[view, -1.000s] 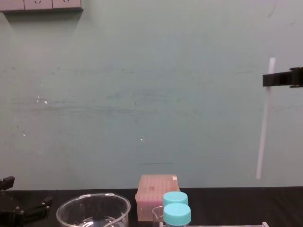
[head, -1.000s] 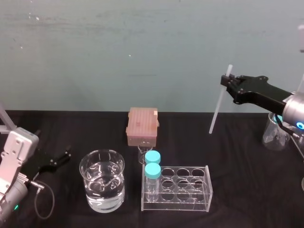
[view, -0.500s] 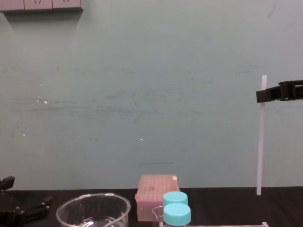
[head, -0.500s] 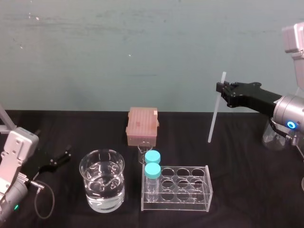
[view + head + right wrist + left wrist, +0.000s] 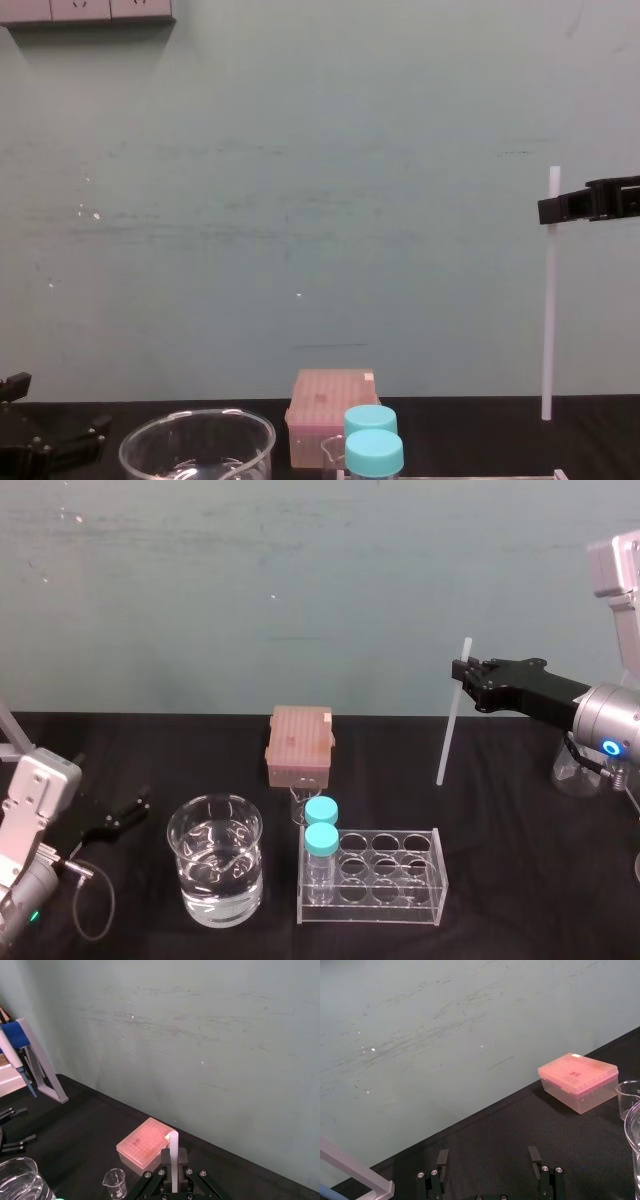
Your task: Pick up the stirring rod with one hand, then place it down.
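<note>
The pick-up is judged done: the stirring rod [image 5: 452, 715] is held clear in the right gripper [image 5: 462, 670], behind the rack [image 5: 372, 875] and a little past its right end. The gripper is closed tight on the rod near its upper end, and in the right wrist view the two black fingers are seen pressed against the white shaft [image 5: 173, 1160] from either side. What is left, by the look of it, is the putting down. In the chest view the rod [image 5: 550, 300] is seen hanging nearly upright, and its lower end is seen low against the dark counter [image 5: 520, 860] behind the rack, but whether that end is touching cannot be told. For the task to be finished, the rod must be laid or stood on the counter and the fingers parted. The rod itself is seen as a long, thin, straight, milky-white stick, unbent and much taller than anything in the rack; from the head view it is seen leaning slightly, with the top tipped toward the right. The left gripper [image 5: 125, 815] is parked well to the left of the rack, beyond the beaker [image 5: 215, 870] of water, with its fingers spread apart and nothing held between them.
</note>
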